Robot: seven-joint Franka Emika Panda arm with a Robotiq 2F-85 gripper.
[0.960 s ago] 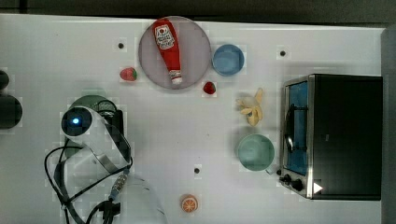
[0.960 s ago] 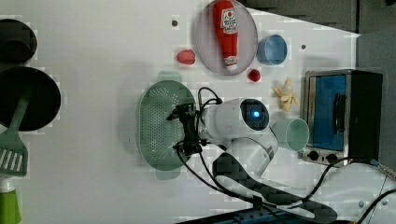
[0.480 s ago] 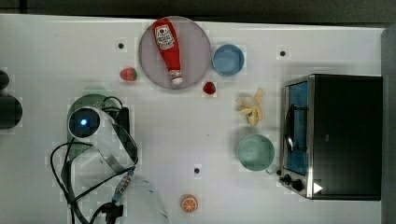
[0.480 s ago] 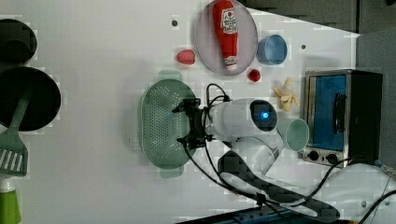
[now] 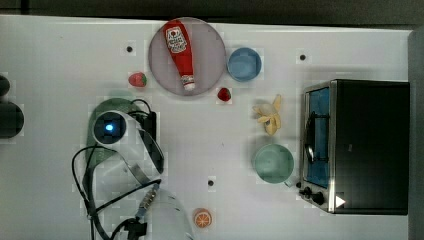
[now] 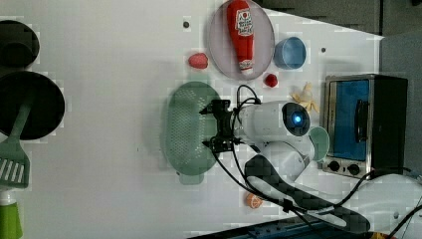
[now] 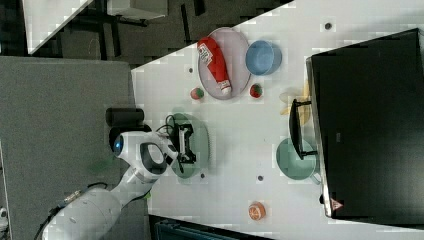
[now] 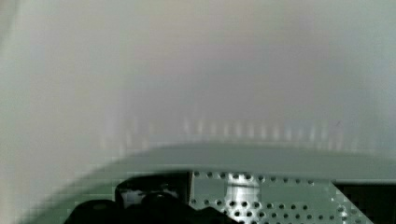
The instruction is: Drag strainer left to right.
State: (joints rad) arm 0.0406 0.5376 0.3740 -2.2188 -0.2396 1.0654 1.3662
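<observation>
Strainer [image 6: 186, 129] is seated flat on the white table [image 6: 109, 59], toward the left view's left of the toaster oven [image 6: 363, 124]. Gripper [image 6: 215, 127] is positioned over its rim nearest the arm, jaws spread wide, nothing clamped; judged a hooking pose so the rim can be pulled sideways. Ketchup bottle [image 5: 181, 52] is laid on the plate [image 5: 210, 55]; label print is not legible.
</observation>
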